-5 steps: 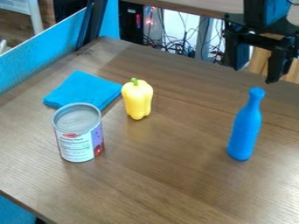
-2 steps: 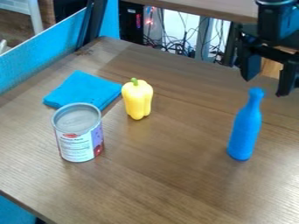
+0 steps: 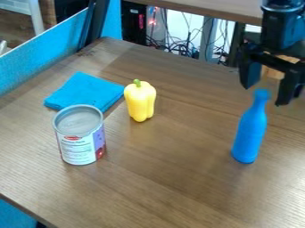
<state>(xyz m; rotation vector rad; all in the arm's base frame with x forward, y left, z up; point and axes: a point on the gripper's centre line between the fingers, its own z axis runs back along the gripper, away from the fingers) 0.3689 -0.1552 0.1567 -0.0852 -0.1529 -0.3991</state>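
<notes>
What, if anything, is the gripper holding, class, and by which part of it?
Nothing is held: the open gripper hangs by the top of the blue bottle, with no thing clamped between its fingers.

Behind my wooden table (image 3: 161,187) I see a blue partition (image 3: 44,49), many tangled cables (image 3: 182,46), a small red light (image 3: 141,20), and another wooden tabletop (image 3: 208,8).

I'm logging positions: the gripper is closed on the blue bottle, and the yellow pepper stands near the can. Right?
No: in the camera view, the gripper is open near the top of the blue bottle. The yellow pepper stands near the can.
</notes>
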